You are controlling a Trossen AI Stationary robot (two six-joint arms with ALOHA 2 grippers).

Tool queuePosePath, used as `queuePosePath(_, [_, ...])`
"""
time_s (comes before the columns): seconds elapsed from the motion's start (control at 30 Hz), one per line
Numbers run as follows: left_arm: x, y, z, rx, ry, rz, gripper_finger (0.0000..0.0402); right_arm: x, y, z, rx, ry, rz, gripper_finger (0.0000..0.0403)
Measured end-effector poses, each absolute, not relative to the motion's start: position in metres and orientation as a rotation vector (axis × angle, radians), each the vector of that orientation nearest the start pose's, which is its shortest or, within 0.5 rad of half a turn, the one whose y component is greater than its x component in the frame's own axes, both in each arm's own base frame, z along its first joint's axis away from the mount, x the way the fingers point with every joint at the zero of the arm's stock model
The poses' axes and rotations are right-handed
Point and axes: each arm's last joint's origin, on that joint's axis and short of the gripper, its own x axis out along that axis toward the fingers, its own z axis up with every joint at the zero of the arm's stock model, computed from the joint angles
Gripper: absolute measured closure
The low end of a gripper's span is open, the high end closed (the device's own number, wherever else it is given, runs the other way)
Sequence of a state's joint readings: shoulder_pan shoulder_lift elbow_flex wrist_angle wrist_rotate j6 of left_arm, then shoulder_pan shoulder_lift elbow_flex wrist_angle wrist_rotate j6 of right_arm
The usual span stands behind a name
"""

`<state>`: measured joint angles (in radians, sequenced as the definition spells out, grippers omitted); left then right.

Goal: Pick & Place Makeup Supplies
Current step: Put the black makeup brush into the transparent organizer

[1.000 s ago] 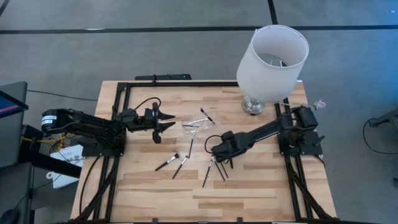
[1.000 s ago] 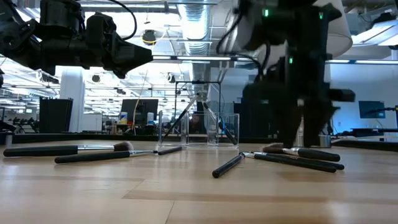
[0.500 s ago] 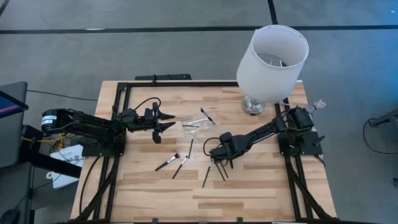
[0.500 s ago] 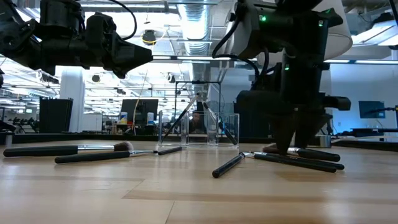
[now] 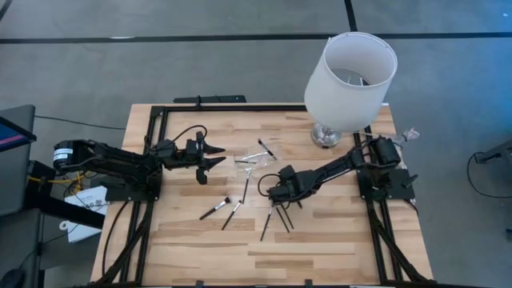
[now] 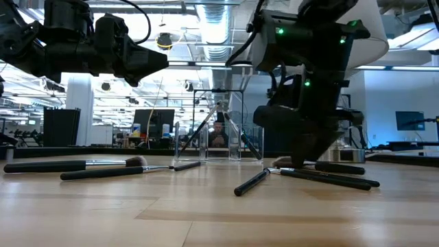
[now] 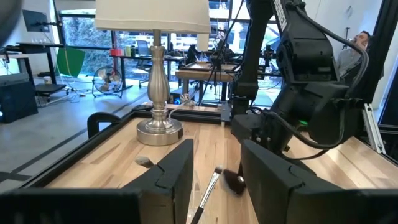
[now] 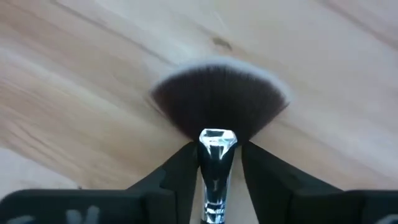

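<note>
Several thin makeup brushes lie flat on the wooden table: two (image 5: 214, 210) (image 5: 232, 214) toward the near left, one (image 5: 246, 186) in the middle, one (image 5: 266, 149) farther back, and more (image 5: 282, 218) under the right arm. My right gripper (image 5: 274, 194) (image 6: 302, 161) stands low over the table's middle, shut on a fan brush (image 8: 217, 102). My left gripper (image 5: 214, 156) (image 7: 217, 155) hovers open above the table's left side, touching nothing. My right gripper pinches the fan brush by its silver ferrule (image 8: 216, 142), just behind the fan head, one finger (image 8: 186, 168) on each side. The fingers come from above and lie across the brush. In the low view the brush (image 6: 329, 167) stays level close to the tabletop; whether it is lifted clear does not show.
A clear plastic container (image 5: 246, 160) (image 6: 219, 140) sits between the two grippers. A table lamp with a white shade (image 5: 350, 80) stands at the far right corner on its silver base (image 5: 326, 136). Black frame rails (image 5: 152, 144) edge the table. People show in the room beyond.
My right gripper has moved a little toward the table's left and far edges, staying low. In the low view the fan brush has shifted left along the table with it.
</note>
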<state>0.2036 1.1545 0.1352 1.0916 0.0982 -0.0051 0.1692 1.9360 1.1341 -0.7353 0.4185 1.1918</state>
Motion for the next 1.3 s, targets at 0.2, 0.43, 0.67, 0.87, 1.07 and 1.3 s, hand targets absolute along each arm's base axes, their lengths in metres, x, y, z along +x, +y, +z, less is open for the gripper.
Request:
queuePosePath(0.2, [0.186,0.035,0.175,0.006,-0.072,0.105,0.0271,0.334,0.036,0.122,0.505,1.11,-0.942,0.0361])
queuePosePath(0.43, [0.186,0.035,0.175,0.005,-0.07,0.105,0.0271,0.342,0.042,0.164,0.528,1.015,-0.81,0.036])
queuePosePath(0.67, [0.186,0.035,0.175,0.002,-0.072,0.105,0.0271,0.33,0.064,0.255,0.228,0.621,-0.789,0.0352])
queuePosePath(0.87, [0.186,0.035,0.175,-0.001,-0.073,0.105,0.0271,0.322,0.067,0.271,-0.09,0.404,-0.918,0.0352])
queuePosePath(1.07, [0.186,0.035,0.175,0.002,-0.073,0.105,0.0271,0.342,0.045,0.24,-0.15,0.364,-0.92,0.0352])
queuePosePath(1.3, [0.186,0.035,0.175,0.004,-0.073,0.105,0.0271,0.372,0.007,0.257,-0.142,0.151,-0.543,0.0352])
